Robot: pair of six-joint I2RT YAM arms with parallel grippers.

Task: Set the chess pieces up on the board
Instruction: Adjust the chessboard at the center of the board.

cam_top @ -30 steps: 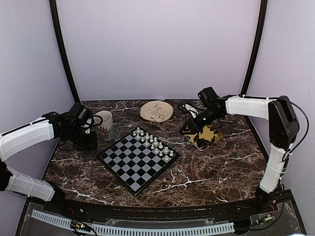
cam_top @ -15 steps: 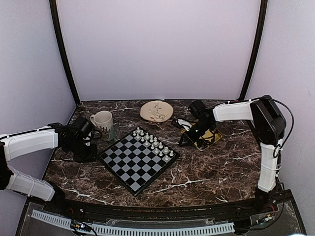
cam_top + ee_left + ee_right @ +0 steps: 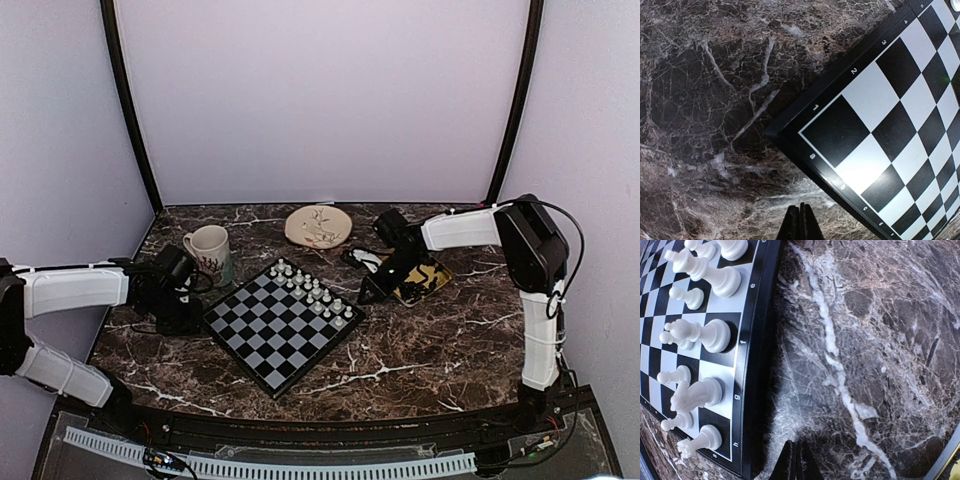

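Note:
The board [image 3: 270,330] lies in the middle of the table, its near rows bare. White pieces [image 3: 312,291] fill its far right edge. The black chess pieces [image 3: 407,291] show as a dark heap on the yellow tray [image 3: 432,274], half hidden behind the right arm. My left gripper [image 3: 192,320] is shut and empty, low over the marble just off the board's left corner [image 3: 776,131]. My right gripper [image 3: 368,296] is also shut and empty. It sits low over the marble between the board's right edge [image 3: 756,340] and the tray. Both pairs of fingers [image 3: 800,222] [image 3: 796,462] are pressed together.
A cream mug [image 3: 209,250] stands behind the left gripper. A round beige plate [image 3: 318,226] sits at the back. A small black and white part sits on the right gripper. The tray's rim [image 3: 951,460] shows at the right wrist view's corner.
Both grippers have shut. The right arm swung left off the tray and down to the marble beside the board. The left arm dropped and moved toward the board's left corner.

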